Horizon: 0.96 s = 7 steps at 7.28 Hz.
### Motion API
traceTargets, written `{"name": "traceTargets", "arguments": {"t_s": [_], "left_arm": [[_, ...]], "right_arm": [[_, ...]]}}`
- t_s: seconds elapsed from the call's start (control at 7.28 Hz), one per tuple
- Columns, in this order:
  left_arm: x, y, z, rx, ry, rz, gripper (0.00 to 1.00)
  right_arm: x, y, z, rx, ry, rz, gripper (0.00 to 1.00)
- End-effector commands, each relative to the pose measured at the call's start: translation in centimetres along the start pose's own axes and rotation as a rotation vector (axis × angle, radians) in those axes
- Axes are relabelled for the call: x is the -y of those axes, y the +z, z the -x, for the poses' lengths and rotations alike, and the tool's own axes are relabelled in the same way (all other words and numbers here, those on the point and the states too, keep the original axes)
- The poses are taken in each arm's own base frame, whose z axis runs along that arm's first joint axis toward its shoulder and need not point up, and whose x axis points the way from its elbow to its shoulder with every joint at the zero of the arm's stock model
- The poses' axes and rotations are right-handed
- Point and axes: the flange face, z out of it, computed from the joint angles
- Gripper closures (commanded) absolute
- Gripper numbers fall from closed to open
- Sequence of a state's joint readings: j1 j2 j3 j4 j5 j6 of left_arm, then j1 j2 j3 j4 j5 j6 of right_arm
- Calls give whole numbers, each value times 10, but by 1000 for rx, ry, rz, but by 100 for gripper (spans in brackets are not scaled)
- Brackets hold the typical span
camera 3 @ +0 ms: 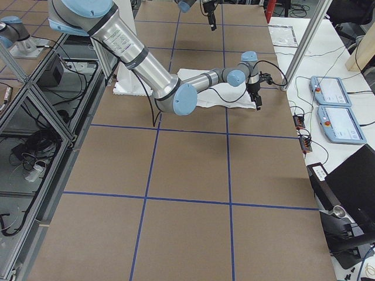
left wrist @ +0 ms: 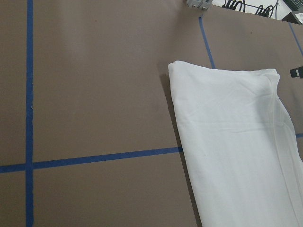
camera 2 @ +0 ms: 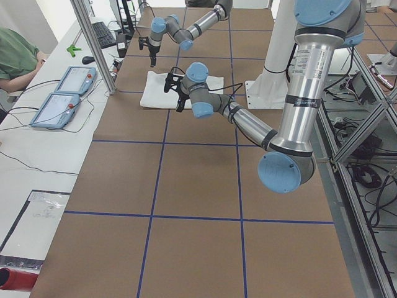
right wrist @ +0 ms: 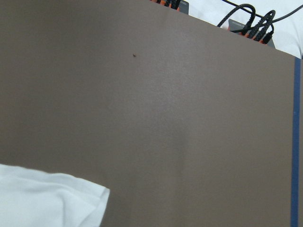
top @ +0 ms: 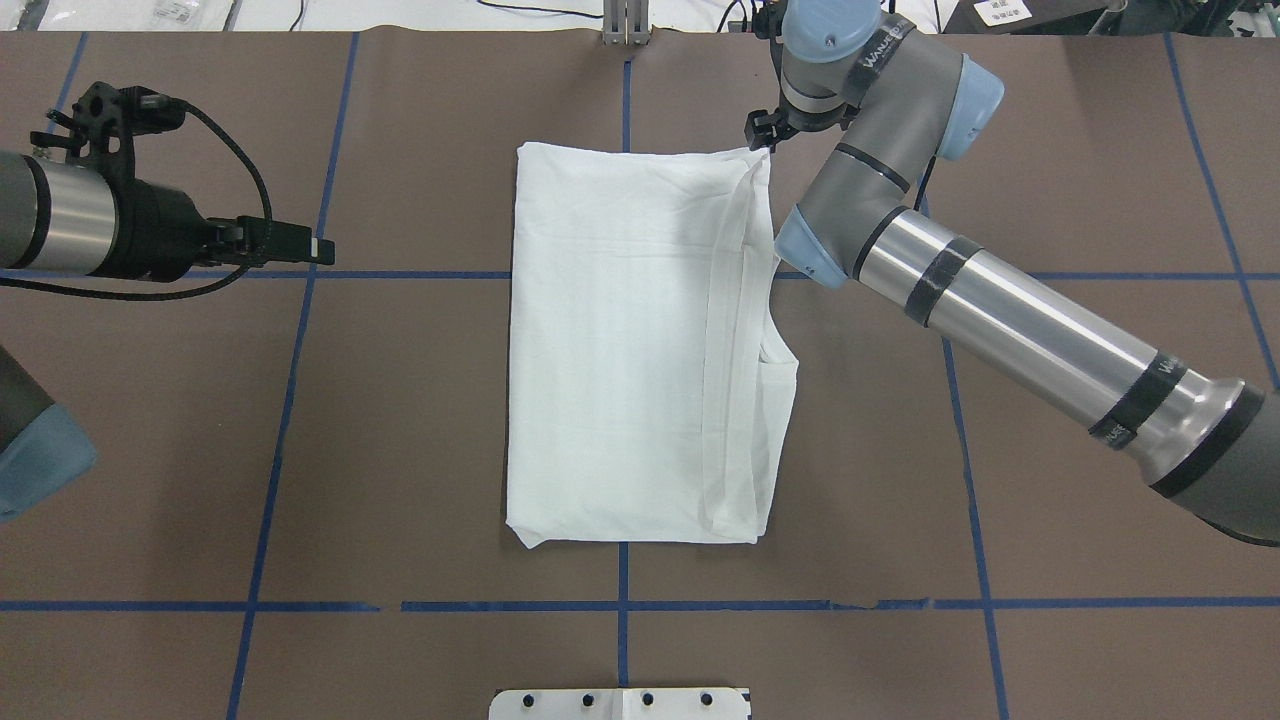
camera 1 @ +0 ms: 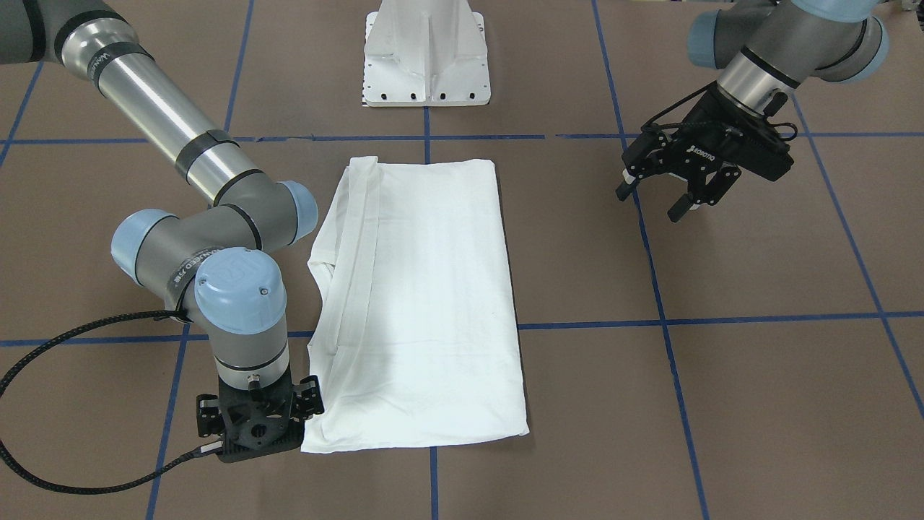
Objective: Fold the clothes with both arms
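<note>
White shirt (top: 620, 340) mid-table, flat, already narrowed to a long rectangle with its length running away from the robot. Stacked band of folded-in layers (top: 735, 330) along the robot's right side, with a small bulge about halfway down; opposite long edge clean and straight. No print, collar or label showing. Right gripper (camera 1: 260, 426) pointed straight down just beside the far right-hand corner, at or nearly at the cloth; fingers wide apart, with no fabric caught. Only a bare corner of cloth (right wrist: 47, 198) in the right wrist view, the rest brown table (top: 400, 450). Left gripper (camera 1: 650, 204) hovering well off to the robot's left, fingers apart, holding nothing, well clear of the shirt. Judged step: taking the far end to fold it back toward the robot. To do it well: bring the left gripper to the matching far corner before any lift; pinch through every layer at both corners, the banded side especially, or the tucked part will slide out; raise both corners level and together; carry toward the near edge without pulling the corners apart; set down with edges matched. Main risk: a one-sided lift skewing the rectangle.
</note>
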State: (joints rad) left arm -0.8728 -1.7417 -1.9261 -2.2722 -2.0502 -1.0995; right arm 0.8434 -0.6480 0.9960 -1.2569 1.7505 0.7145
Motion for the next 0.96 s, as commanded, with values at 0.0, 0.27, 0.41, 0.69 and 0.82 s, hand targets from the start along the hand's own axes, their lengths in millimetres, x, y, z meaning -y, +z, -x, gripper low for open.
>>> {"name": "traceTargets", "arguments": {"t_s": [0.0, 0.27, 0.41, 0.69, 0.82], "left_arm": [[0, 4, 4, 6, -2, 4, 0], [1, 4, 3, 5, -3, 3, 0], [1, 4, 3, 5, -3, 3, 0], [1, 4, 4, 6, -3, 4, 0], [1, 4, 2, 4, -1, 3, 0]], "right_arm": [[-6, -20, 40, 38, 51, 33, 0], [-32, -7, 65, 37, 54, 72, 0], [-41, -1, 70, 15, 51, 106, 0], [-55, 9, 76, -14, 45, 151, 0], [-56, 8, 77, -21, 45, 160, 0]]}}
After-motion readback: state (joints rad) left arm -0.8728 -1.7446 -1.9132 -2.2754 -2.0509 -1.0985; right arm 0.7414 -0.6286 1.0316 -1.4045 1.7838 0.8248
